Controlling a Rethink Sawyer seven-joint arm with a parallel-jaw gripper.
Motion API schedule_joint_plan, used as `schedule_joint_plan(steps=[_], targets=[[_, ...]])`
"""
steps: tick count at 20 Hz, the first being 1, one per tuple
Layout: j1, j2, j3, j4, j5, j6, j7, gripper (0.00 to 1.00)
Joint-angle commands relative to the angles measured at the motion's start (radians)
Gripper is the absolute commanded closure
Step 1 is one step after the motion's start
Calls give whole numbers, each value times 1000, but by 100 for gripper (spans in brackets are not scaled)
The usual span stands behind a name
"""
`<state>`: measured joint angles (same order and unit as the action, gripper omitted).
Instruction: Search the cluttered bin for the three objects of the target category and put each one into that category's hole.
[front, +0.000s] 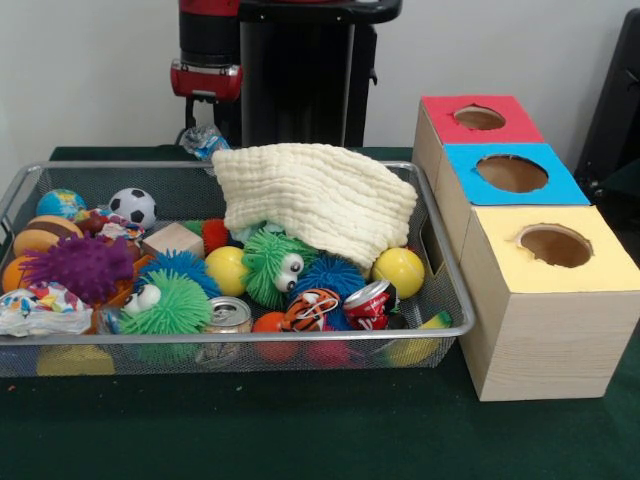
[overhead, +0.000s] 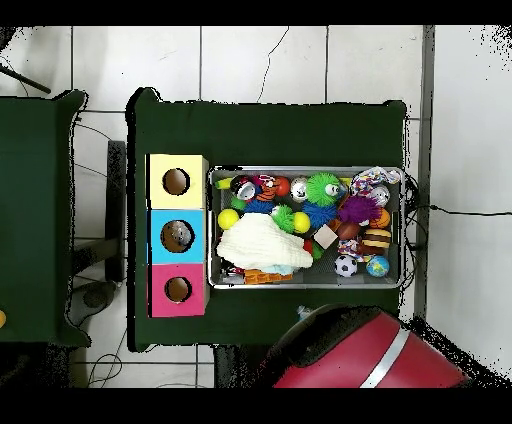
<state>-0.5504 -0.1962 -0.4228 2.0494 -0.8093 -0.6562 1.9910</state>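
The bin (front: 250, 337) is a wide silver wire-mesh basket on the green table; it also shows in the overhead view (overhead: 404, 230). It is full of toys. A cream cloth (front: 315, 195) lies bunched over its back middle, also in the overhead view (overhead: 258, 245), and hides what is under it. Three boxes with round top holes stand beside the bin: red (front: 440, 110), blue (front: 465, 180) and yellow (front: 550, 300). The red and black arm (front: 207, 60) shows, drawn back behind the bin. The gripper shows in the front view.
In the bin lie two yellow balls (front: 400, 270), green fuzzy toys with eyes (front: 270, 262), a purple spiky ball (front: 80, 268), a soccer ball (front: 132, 206), two cans (front: 368, 300), a wooden block (front: 172, 240) and a striped ball (front: 312, 308).
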Motion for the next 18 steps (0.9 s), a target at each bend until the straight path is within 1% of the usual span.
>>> schedule_joint_plan(steps=[1,8,12,13,15,18], targets=[[18,53,44,-164,81,-114,-7,0],[36,51,34,-163,99,-132,-16,0],[31,50,37,-161,94,-149,-12,0],[31,48,38,-162,89,-144,-7,100],[34,47,37,-161,91,-138,-5,100],[34,49,36,-162,93,-155,-10,100]])
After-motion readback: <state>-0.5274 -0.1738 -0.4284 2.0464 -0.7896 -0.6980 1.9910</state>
